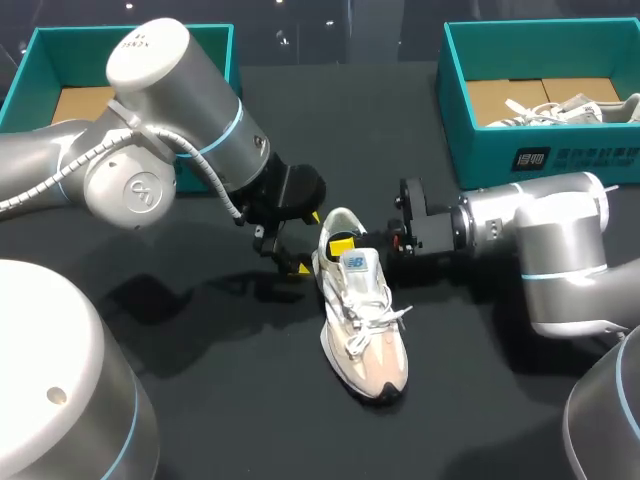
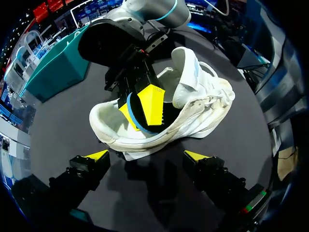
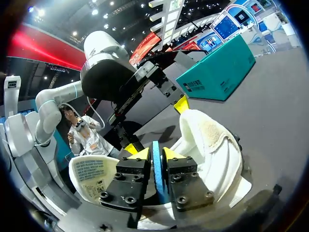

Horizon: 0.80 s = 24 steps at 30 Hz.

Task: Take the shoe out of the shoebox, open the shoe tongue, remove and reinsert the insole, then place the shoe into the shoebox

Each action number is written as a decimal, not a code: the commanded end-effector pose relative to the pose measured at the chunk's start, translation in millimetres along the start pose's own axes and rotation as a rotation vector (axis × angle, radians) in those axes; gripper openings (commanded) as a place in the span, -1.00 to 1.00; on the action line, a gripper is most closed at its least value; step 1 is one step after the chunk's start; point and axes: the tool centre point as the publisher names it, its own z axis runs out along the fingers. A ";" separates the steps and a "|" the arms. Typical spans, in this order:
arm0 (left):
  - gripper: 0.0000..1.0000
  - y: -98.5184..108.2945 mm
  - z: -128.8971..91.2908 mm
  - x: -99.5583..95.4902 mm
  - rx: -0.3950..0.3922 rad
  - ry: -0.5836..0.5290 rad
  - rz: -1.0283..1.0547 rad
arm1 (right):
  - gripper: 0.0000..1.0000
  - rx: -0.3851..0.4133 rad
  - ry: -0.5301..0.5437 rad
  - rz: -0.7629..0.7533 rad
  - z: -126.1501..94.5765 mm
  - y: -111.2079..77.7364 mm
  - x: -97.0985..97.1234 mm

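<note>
Right now the white and cream lace-up shoe (image 1: 362,325) lies near the middle of the black table (image 1: 230,400), out of both boxes. Its toe points toward the near edge and its heel toward the far edge. Our right gripper (image 1: 345,243) comes in from the right edge and sits in the shoe's opening. Its fingers are clenched on the thin blue insole (image 3: 156,169), which stands on edge between them. The white padded tongue (image 2: 186,72) is pulled up, away from the opening. Our left gripper (image 1: 285,255) is just beside the heel on its left side, jaws released with nothing between them. The left teal cardboard shoebox (image 1: 25,70) sits at the far left corner with its brown floor showing. The right teal cardboard shoebox (image 1: 480,160) sits at the far right corner, with a second white shoe (image 1: 560,108) inside it.
</note>
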 end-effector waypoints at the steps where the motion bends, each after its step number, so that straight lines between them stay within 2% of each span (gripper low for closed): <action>1: 1.00 3.3 -13.0 0.3 -0.001 0.004 0.007 | -0.15 0.012 -0.045 -0.014 -8.2 5.9 16.1; 9: 1.00 19.7 -28.0 -1.6 -0.030 -0.009 -0.013 | -0.07 0.057 -0.077 -0.032 -14.7 16.8 25.4; 20: 1.00 39.5 -42.1 -9.6 -0.072 -0.028 -0.042 | -0.01 0.087 -0.126 0.005 -33.5 22.3 20.9; 24: 1.00 44.8 -45.4 -14.5 -0.093 -0.039 -0.048 | -0.02 0.093 -0.163 0.040 -46.5 19.4 18.5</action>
